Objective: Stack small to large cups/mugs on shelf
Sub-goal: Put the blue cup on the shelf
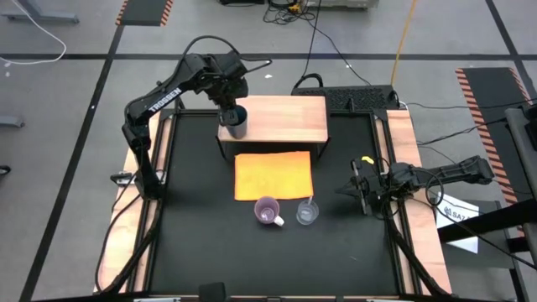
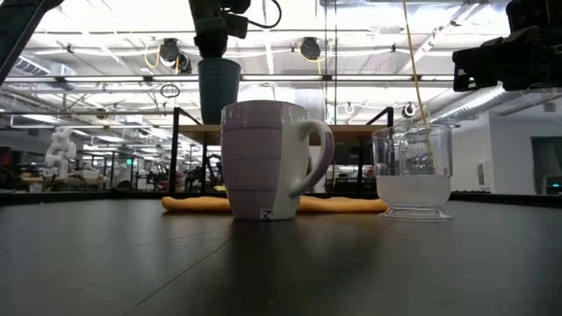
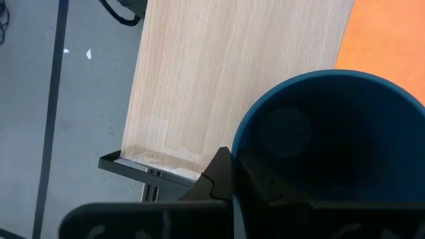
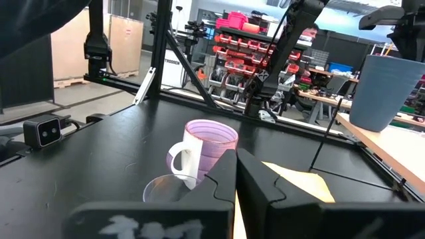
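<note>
My left gripper (image 1: 231, 106) is shut on a dark blue tumbler (image 1: 237, 122), which stands upright over the near left corner of the light wooden shelf (image 1: 285, 117). In the low view the tumbler (image 2: 219, 88) has its base right at the shelf top (image 2: 351, 129); whether it rests there I cannot tell. A lilac mug (image 1: 268, 210) and a clear cup (image 1: 308, 212) stand on the black table, just near of the orange sheet. My right gripper (image 1: 359, 189) waits shut and level by the table's right edge, touching nothing. My left gripper pinches the tumbler's rim wall (image 3: 247, 139) at one side, one finger inside the cup and one outside. The fingers come from above, pointing steeply down. The tumbler hangs upright below them, mouth up.
A flat orange sheet (image 1: 273, 174) lies on the table just in front of the shelf. Most of the shelf top to the right of the tumbler is bare wood. Cables and a dark power strip (image 1: 361, 96) lie behind the shelf's right end.
</note>
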`<control>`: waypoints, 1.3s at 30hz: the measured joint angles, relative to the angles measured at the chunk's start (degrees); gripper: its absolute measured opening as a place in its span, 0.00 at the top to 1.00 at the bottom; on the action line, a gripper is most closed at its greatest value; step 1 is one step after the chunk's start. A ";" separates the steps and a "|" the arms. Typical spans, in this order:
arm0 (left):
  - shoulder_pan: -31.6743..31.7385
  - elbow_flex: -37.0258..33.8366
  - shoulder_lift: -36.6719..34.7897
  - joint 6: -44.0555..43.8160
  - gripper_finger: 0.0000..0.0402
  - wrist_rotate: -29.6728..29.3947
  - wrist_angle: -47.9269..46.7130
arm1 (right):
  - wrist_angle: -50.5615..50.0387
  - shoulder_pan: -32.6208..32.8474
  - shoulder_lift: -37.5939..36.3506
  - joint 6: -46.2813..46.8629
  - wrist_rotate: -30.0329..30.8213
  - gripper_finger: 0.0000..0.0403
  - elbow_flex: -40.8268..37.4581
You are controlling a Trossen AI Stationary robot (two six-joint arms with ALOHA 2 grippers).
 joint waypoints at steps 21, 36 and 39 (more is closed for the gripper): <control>0.00 0.00 0.00 -0.46 0.98 0.00 0.09 | 0.00 0.01 0.00 0.06 0.00 1.00 0.00; 0.01 -0.07 0.03 -0.83 0.92 -0.98 0.36 | 0.02 0.02 0.00 0.48 0.00 1.00 -0.02; 0.08 -0.28 0.32 -0.92 0.87 -2.01 -0.07 | 0.02 0.01 0.00 0.48 -0.01 1.00 -0.01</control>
